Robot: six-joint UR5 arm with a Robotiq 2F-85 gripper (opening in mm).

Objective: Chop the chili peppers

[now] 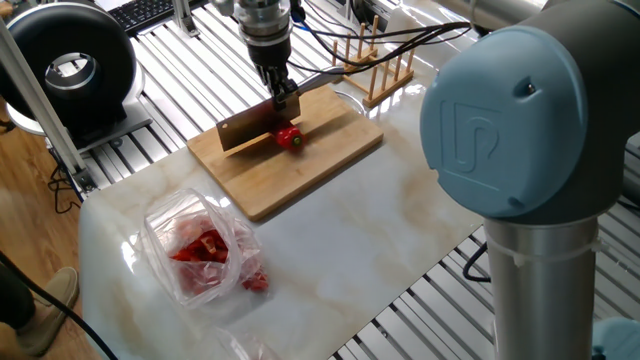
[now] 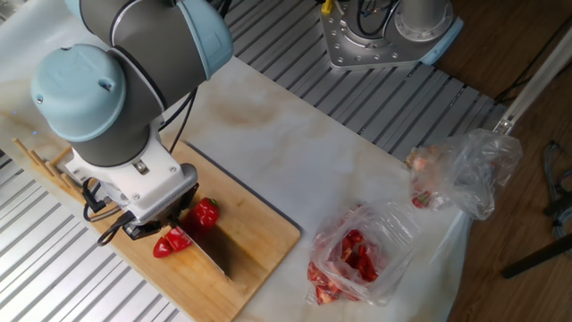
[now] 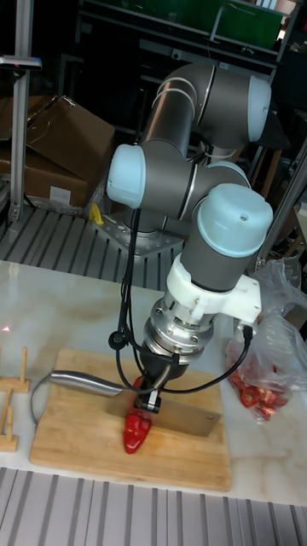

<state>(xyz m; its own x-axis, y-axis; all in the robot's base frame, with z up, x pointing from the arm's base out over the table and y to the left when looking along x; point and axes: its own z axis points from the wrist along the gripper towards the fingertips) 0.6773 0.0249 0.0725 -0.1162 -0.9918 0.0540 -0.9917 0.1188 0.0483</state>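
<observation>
Red chili peppers (image 1: 289, 137) are seen on a wooden cutting board (image 1: 300, 170) that lies on the marble surface (image 1: 380, 240). A cleaver (image 1: 250, 130) is gripped by the closed pincer (image 1: 283, 100), its blade set against the chili, with red pieces visible on both sides of the blade in the other fixed view. A plastic bag (image 1: 200, 248) with red pieces is seen well apart from the board.

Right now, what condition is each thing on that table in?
Chili pepper: on the board, cut in three, pieces on each side of the blade.
Knife: held in the hand, blade down at the pepper.
Hand: shut on the knife.
Cutting board: lying flat.
Plastic bag: open, red pieces inside.
</observation>
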